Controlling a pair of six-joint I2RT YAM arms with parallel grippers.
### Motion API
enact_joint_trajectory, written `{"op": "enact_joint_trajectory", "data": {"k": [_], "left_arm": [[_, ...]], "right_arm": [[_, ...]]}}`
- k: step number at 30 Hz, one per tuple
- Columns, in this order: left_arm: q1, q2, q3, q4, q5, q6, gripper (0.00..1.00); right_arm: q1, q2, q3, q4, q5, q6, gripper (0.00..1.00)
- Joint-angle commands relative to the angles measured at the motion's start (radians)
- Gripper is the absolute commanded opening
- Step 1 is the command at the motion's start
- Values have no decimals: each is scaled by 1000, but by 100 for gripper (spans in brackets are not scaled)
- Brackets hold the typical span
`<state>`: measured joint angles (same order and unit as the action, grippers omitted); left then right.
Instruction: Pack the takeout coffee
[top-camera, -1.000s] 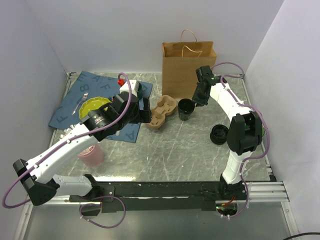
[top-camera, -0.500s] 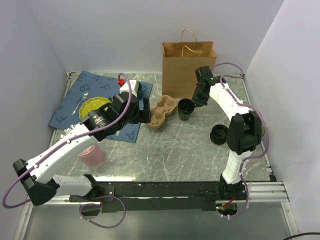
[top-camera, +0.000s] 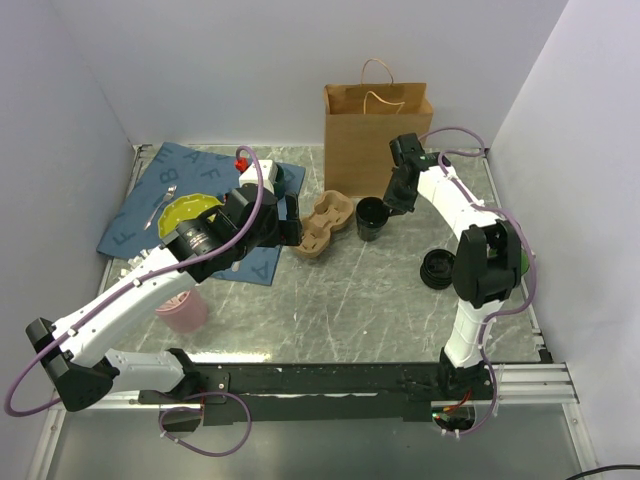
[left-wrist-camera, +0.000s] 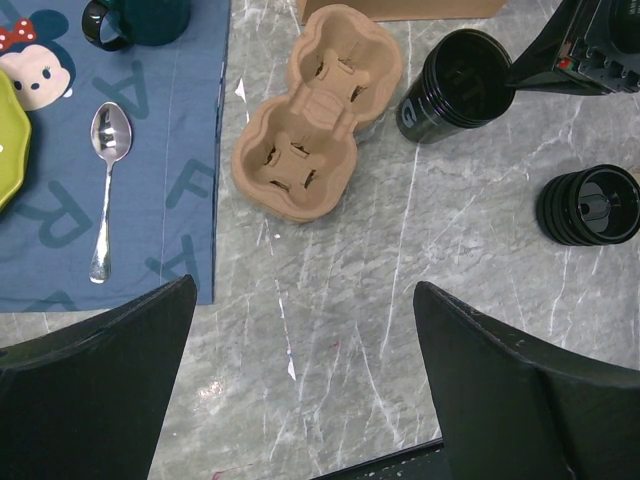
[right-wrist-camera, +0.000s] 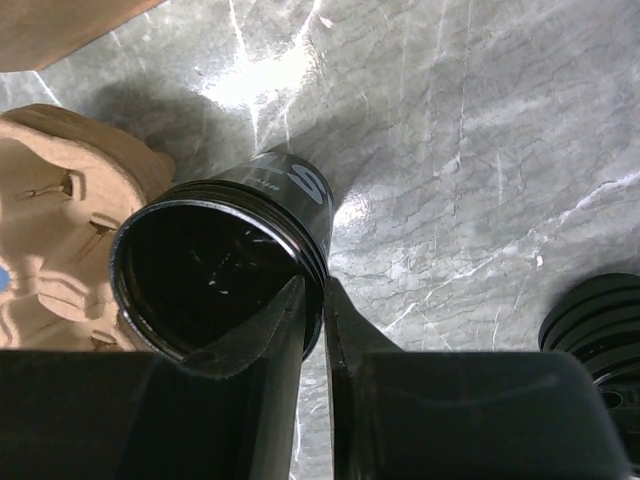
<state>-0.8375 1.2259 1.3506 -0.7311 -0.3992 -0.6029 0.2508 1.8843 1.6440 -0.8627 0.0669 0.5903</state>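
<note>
The takeout coffee cup (top-camera: 371, 218) is black, stands upright with an open top and bears no lid. It is just right of the cardboard cup carrier (top-camera: 325, 225). My right gripper (top-camera: 388, 203) is closing on the cup's rim, one finger inside and one outside, as the right wrist view shows (right-wrist-camera: 315, 290) on the cup (right-wrist-camera: 215, 270). My left gripper (left-wrist-camera: 305, 330) is open and empty, above bare table near the carrier (left-wrist-camera: 315, 110). The cup (left-wrist-camera: 455, 85) also shows in the left wrist view.
A brown paper bag (top-camera: 375, 135) stands behind the cup. A stack of black lids (top-camera: 438, 268) lies to the right. A blue mat (top-camera: 150, 210) at the left holds a green plate (top-camera: 185, 212), a spoon (left-wrist-camera: 105, 180) and a dark green mug (left-wrist-camera: 140, 18). A pink cup (top-camera: 183, 310) stands front left.
My right wrist has barely moved at the cup. The cup, the carrier and the left arm have not visibly moved.
</note>
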Motion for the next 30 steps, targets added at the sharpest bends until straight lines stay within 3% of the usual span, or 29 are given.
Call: {"op": "enact_joint_trajectory", "data": {"k": [1, 7, 16, 21, 30], "left_arm": [[-2, -8, 24, 2, -27, 5, 97], [-2, -6, 22, 1, -27, 5, 97], [-2, -5, 27, 1, -26, 5, 97], [-2, -6, 27, -5, -26, 2, 97], [-2, -14, 21, -4, -21, -5, 97]], "right_arm": [[7, 12, 37, -25, 22, 3, 20], [7, -2, 31, -15, 21, -6, 13], [8, -24, 54, -19, 4, -15, 19], [10, -22, 60, -18, -7, -18, 11], [13, -17, 76, -36, -9, -14, 19]]}}
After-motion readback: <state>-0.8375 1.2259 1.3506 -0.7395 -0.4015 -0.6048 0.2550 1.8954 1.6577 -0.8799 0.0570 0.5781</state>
